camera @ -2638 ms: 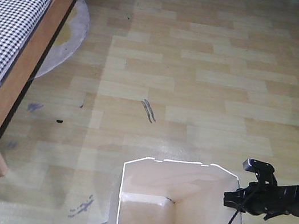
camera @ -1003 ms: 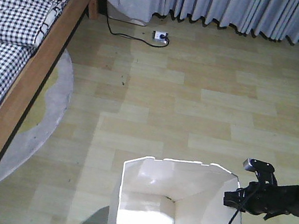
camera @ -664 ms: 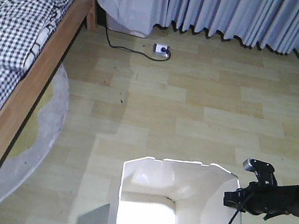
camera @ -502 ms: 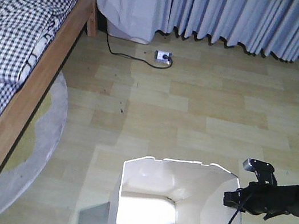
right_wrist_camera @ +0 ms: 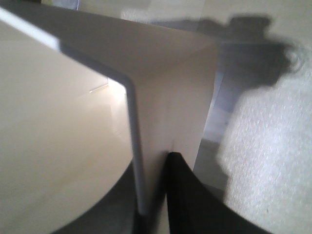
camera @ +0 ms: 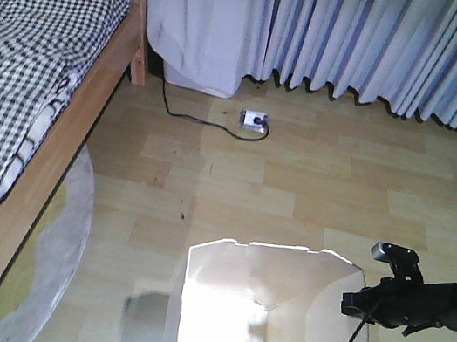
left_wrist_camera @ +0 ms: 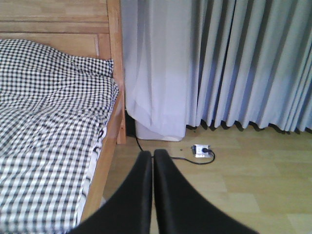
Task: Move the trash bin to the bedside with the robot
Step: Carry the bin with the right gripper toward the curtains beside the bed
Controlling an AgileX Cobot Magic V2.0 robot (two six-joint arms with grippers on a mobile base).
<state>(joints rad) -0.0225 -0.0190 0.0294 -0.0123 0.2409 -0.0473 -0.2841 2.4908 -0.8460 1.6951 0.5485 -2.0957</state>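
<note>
Right fingers [right_wrist_camera: 187,200] pinch the smooth white octagonal-rimmed trash bin [camera: 317,324]; left fingers [left_wrist_camera: 138,195] pressed together.

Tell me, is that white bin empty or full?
Empty. The front view looks down into the bin and shows only bare white walls and bottom, nothing inside.

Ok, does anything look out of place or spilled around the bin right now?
Nothing spilled or damaged. The white plastic trash bin with the octagonal rim looks upright, held at its rim by the right gripper. One oddity: a white power socket with a black cable lies loose on the wooden floor by the grey curtains.
</note>
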